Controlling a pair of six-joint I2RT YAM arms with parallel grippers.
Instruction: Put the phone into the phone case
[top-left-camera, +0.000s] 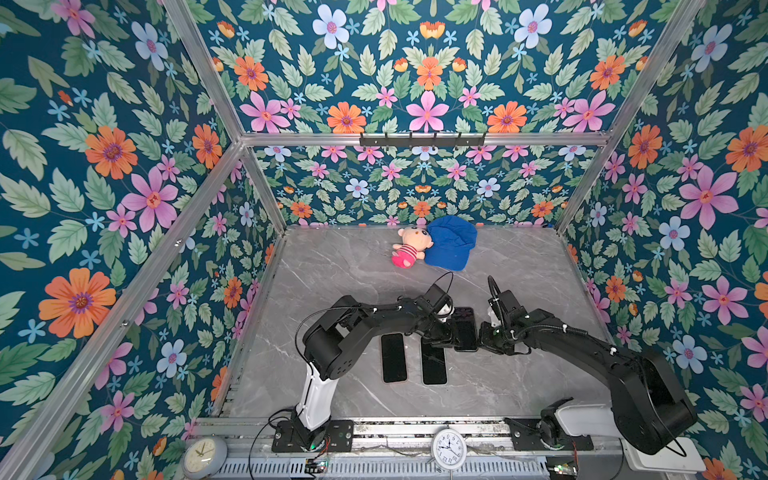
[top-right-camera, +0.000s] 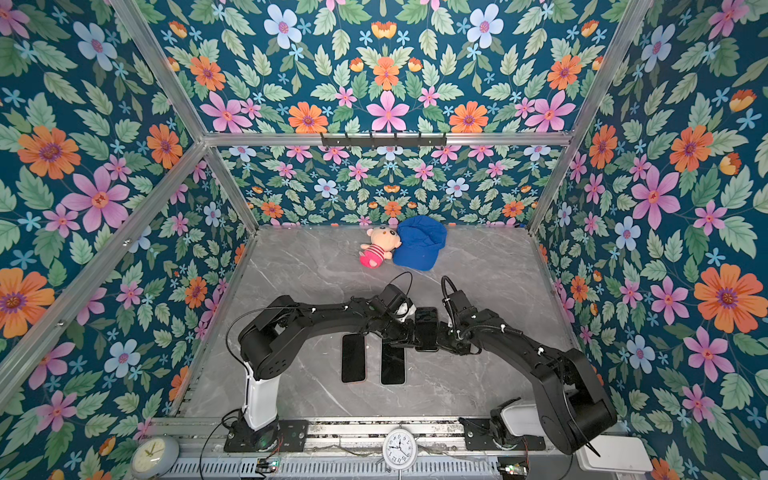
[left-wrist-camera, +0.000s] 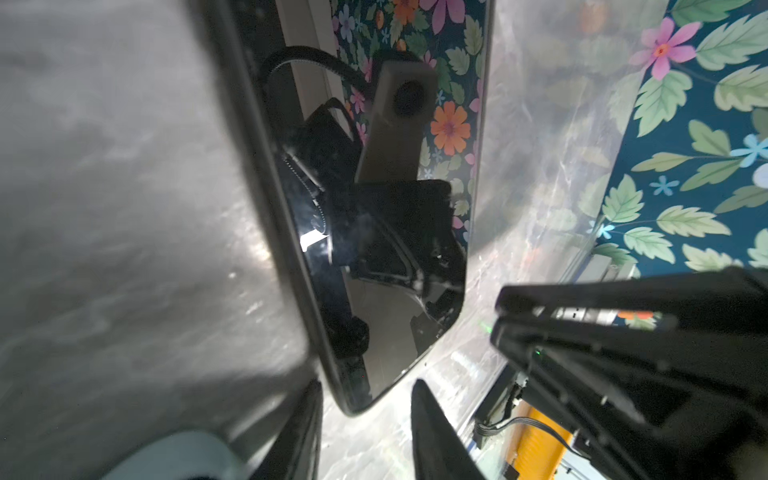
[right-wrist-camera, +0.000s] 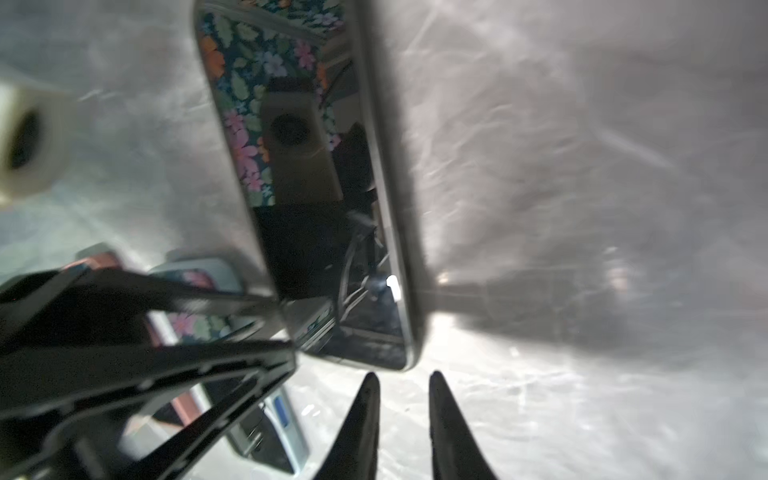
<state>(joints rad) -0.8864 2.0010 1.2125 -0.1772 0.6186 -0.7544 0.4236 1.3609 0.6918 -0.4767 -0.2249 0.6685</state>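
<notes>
The phone (top-left-camera: 464, 329) (top-right-camera: 427, 328) is a dark slab with a glossy screen, lying between my two grippers in both top views. My left gripper (top-left-camera: 451, 334) (left-wrist-camera: 365, 388) has one corner of the phone (left-wrist-camera: 395, 208) between its fingertips and is part open. My right gripper (top-left-camera: 482, 334) (right-wrist-camera: 403, 376) is slightly open and empty, just short of the phone's end (right-wrist-camera: 316, 208). A dark rim runs round the screen; I cannot tell whether it is the phone case.
Two more dark slabs lie flat side by side near the left arm (top-left-camera: 393, 357) (top-left-camera: 433, 363). A plush doll (top-left-camera: 409, 247) and a blue cap (top-left-camera: 451, 243) lie at the back. Two clocks (top-left-camera: 449, 449) (top-left-camera: 203, 457) stand at the front rail.
</notes>
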